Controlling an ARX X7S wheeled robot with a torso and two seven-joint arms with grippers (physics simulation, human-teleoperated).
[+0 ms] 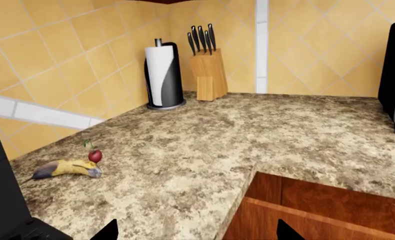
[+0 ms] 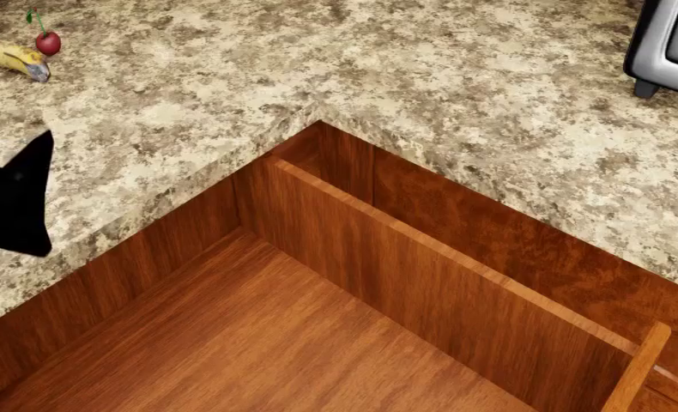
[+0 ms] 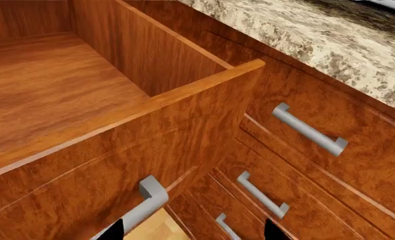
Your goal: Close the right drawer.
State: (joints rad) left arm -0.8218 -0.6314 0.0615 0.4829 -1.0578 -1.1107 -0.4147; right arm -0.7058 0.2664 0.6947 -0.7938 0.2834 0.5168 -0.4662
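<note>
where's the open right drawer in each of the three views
Left wrist view: only a corner of the right drawer, below the counter edge.
Head view: it fills the lower middle, open and empty.
Right wrist view: its front panel and bar handle are close up.
Shared landmark: the speckled granite countertop.

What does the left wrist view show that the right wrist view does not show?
Only the left wrist view shows the paper towel holder, the knife block, the banana and the cherry, all on the countertop.

Only the right wrist view shows the right drawer front with its bar handle, and the stacked drawer handles beside it.

Both show the granite countertop and the drawer's reddish-brown wood, with dark gripper fingertips at the edge.
</note>
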